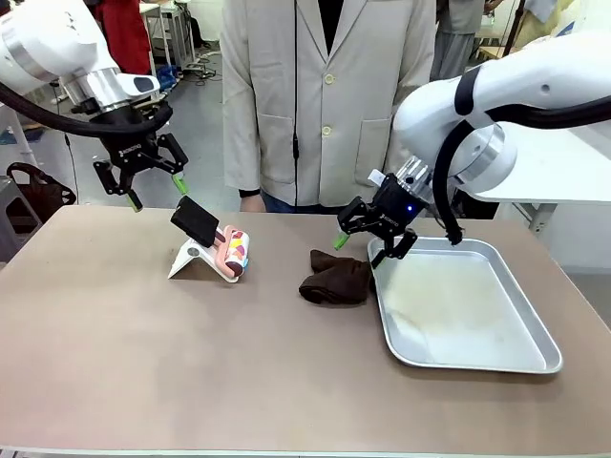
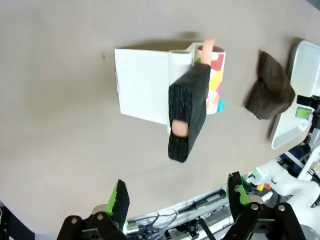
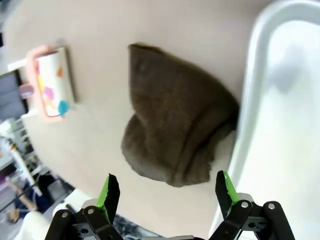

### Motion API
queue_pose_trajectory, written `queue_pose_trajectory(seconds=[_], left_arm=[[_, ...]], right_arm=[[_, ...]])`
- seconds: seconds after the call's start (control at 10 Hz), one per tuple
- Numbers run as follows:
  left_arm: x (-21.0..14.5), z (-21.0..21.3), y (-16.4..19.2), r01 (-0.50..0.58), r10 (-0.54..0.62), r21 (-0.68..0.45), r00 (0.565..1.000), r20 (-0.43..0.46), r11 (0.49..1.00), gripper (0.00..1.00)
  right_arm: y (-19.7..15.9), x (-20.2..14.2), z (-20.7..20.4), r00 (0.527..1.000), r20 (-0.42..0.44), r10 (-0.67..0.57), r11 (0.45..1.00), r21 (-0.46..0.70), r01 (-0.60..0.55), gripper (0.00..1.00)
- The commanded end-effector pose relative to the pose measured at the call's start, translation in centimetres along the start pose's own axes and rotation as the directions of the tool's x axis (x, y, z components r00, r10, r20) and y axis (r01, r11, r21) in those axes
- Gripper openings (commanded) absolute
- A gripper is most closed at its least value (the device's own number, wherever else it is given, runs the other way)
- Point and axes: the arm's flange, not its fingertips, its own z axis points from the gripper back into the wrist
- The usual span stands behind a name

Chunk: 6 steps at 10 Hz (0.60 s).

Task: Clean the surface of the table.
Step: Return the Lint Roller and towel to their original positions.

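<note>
front view: the table with its matte taupe-brown top spans the whole width, its near half bare. a person in a beige coat stands at the far edge. a silver metal tray lies on the right part, near the right edge. a crumpled brown cloth lies just left of the tray, touching or nearly touching its rim. left of centre a white stand holds a black brush, with a pink lint roller against its right side. the left gripper hangs above the far left of the table, fingers spread, holding nothing. the right gripper hovers over the far end of the cloth and the tray's far left corner, fingers spread and empty.

left wrist view: the left gripper is spread wide, the tabletop well below it. the white stand, the black brush and the roller with coloured patches lie ahead; the brown cloth and tray edge lie to the right.

right wrist view: the right gripper is spread, with the brown cloth lying on the table straight ahead between the green pads. the tray rim runs along the right, the lint roller lies at left.
</note>
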Motion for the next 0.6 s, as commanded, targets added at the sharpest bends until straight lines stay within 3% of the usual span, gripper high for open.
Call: queue_pose_trajectory(seconds=[0.0, 0.2, 0.5], left_arm=[[-2.2, -0.3, 0.9, 0.045, -0.044, -0.050, 0.999, 0.024, 0.998, 1.00], [-5.0, 0.6, 2.4, 0.121, -0.123, -0.157, 0.992, -0.004, 0.980, 1.00], [-10.6, -0.1, 6.1, 0.168, -0.167, -0.295, 0.985, 0.028, 0.940, 1.00]], right_arm=[[1.8, -0.1, 2.3, 0.999, 0.032, -0.007, 0.996, -0.093, 0.010, 1.00], [-0.5, -2.2, 4.3, 1.000, 0.010, 0.002, 0.996, 0.084, -0.002, 1.00], [-7.9, -5.7, 6.1, 0.996, -0.087, -0.011, 0.941, 0.337, 0.040, 1.00]])
